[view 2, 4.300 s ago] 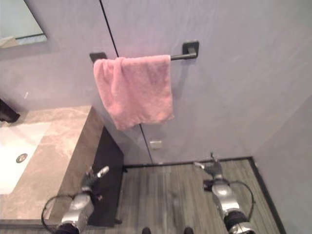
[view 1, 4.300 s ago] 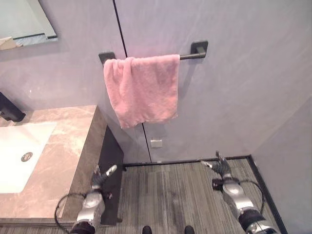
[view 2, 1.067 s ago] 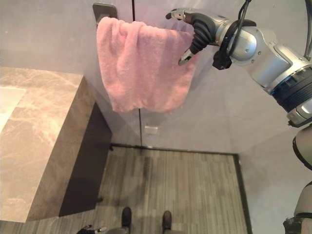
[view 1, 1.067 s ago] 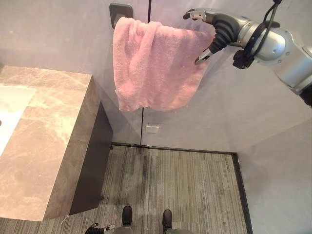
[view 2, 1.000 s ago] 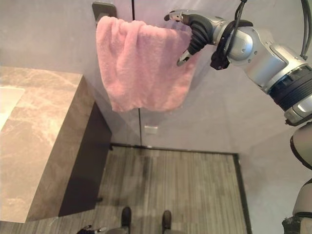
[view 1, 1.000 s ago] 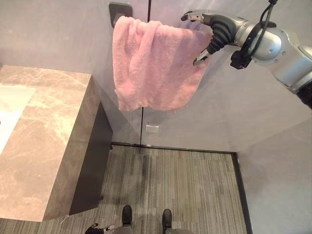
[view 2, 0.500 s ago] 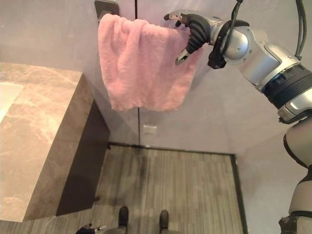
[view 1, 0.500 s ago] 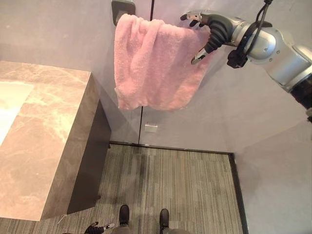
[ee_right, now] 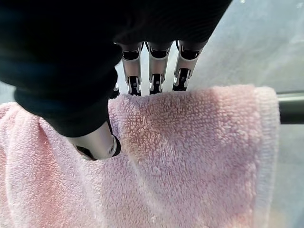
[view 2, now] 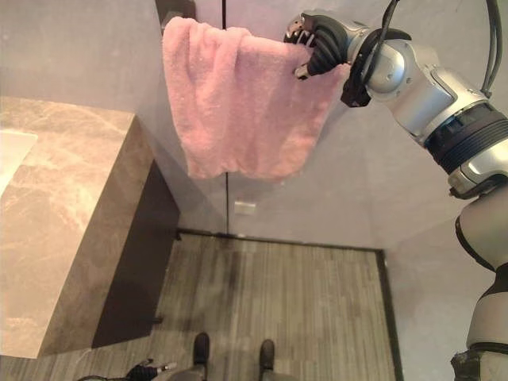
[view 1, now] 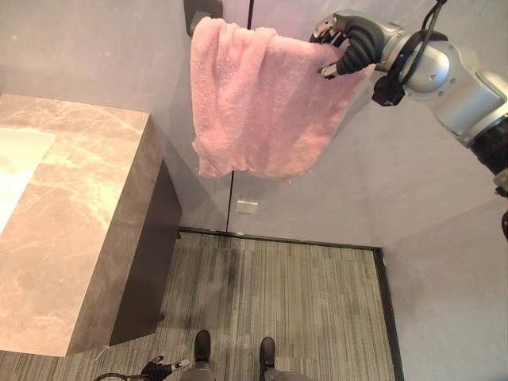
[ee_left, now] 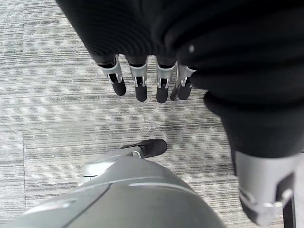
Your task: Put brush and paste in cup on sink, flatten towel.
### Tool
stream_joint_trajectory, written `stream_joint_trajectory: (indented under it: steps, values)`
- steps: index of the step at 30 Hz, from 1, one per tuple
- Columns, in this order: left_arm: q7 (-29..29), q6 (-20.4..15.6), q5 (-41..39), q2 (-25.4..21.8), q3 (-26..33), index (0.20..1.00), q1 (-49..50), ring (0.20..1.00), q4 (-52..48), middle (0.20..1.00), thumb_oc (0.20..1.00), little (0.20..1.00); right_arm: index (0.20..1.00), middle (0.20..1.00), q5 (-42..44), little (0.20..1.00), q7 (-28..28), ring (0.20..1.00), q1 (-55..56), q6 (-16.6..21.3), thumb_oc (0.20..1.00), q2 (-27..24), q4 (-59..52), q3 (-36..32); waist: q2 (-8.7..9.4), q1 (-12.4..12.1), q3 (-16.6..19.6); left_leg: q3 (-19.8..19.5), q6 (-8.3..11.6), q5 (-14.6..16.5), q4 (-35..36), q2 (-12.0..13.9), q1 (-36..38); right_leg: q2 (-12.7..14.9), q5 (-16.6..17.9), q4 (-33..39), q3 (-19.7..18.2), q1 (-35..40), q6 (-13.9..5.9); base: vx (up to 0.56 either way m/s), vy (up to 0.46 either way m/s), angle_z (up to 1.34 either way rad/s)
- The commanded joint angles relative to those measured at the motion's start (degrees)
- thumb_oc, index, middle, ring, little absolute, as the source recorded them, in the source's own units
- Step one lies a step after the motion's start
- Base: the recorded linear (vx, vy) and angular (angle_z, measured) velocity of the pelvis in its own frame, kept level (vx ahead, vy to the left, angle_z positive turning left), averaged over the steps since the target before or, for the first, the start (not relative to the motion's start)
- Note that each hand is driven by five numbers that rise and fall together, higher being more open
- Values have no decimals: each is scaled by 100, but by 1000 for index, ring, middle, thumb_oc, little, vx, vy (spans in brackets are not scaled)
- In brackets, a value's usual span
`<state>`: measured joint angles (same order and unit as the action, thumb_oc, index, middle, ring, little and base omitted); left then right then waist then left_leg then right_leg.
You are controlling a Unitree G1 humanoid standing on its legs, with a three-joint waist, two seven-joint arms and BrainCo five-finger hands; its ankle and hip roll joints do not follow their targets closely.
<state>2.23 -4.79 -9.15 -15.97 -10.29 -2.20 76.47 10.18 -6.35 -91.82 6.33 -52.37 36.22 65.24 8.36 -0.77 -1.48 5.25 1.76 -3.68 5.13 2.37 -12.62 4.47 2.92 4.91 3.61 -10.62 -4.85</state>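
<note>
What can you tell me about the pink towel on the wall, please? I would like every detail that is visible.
The pink towel is soft terry cloth, hung over a dark bar on the grey wall, beside the marble counter. It hangs bunched toward its left end, with folds, and its lower edge is uneven. Near its upper right corner the right hand pinches it, fingers over the top behind the cloth and thumb pressed on the front. Nothing else touches it.
</note>
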Motion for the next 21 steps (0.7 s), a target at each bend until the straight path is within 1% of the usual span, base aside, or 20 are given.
stream_joint_trajectory:
  steps: [1,2,3,9,10,12,13,16,18,19,21]
  values:
    - [89,-34,-168,-230,-189,1000,-296,1000,185,1000,1000,1000,652,652,-102,652,175,652,-747,41,652,27,510,-260,214,-50,-354,-295,371,-19,-13,382,-72,727,379,9,-19,76,-602,0,0,0]
    - [91,-30,-172,-231,-190,1000,-304,1000,183,1000,1000,1000,649,649,-117,649,172,649,-736,40,649,15,521,-267,213,-50,-358,-293,370,-18,-13,388,-72,727,377,9,-12,75,-601,0,0,0]
    - [93,-30,-172,-232,-183,1000,-311,1000,182,1000,1000,1000,671,671,-119,671,175,671,-731,41,671,3,509,-273,212,-49,-358,-293,369,-16,-13,385,-73,725,373,9,-12,75,-601,0,0,0]
    - [100,-39,-175,-213,-196,1000,-311,1000,172,1000,1000,1000,715,715,-150,715,192,715,-690,51,715,-27,487,-306,198,-38,-357,-278,370,-6,-13,383,-67,722,356,9,-23,78,-593,0,0,0]
    - [92,-36,-176,-206,-198,1000,-309,1000,172,1000,1000,1000,743,743,-173,743,187,743,-676,53,743,-67,471,-303,191,-31,-355,-275,370,-4,-13,388,-62,720,350,9,-28,80,-594,0,0,0]
    - [82,-44,-180,-192,-208,1000,-310,1000,169,1000,1000,1000,749,749,-178,749,178,749,-668,60,749,-113,444,-303,184,-23,-356,-272,374,-1,-13,390,-55,717,343,9,-32,80,-594,0,0,0]
    - [81,-47,-184,-187,-208,1000,-310,1000,168,1000,1000,1000,730,730,-193,730,178,730,-672,60,730,-128,440,-292,181,-20,-358,-272,375,2,-13,390,-55,717,340,9,-31,80,-593,0,0,0]
    - [71,-51,-185,-180,-235,1000,-324,1000,147,1000,1000,1000,715,715,-272,715,173,715,-668,73,715,-195,494,-260,167,-21,-350,-276,380,6,-13,390,-55,718,331,9,-28,91,-593,0,0,0]
    - [66,-58,-177,-175,-240,1000,-321,1000,140,1000,1000,1000,689,689,-300,689,163,689,-637,65,689,-224,488,-283,164,-18,-346,-276,382,6,-13,390,-51,719,332,9,-18,96,-593,0,0,0]
    - [68,-57,-176,-173,-247,1000,-333,1000,131,1000,1000,1000,649,649,-397,649,173,649,-644,63,649,-250,556,-257,164,-22,-343,-285,379,12,-13,384,-54,717,327,9,-17,102,-590,0,0,0]
    - [65,-56,-175,-174,-256,1000,-336,1000,133,1000,1000,1000,624,624,-446,624,175,624,-656,59,624,-258,588,-235,164,-20,-339,-288,378,13,-13,385,-53,714,324,9,-15,103,-588,0,0,0]
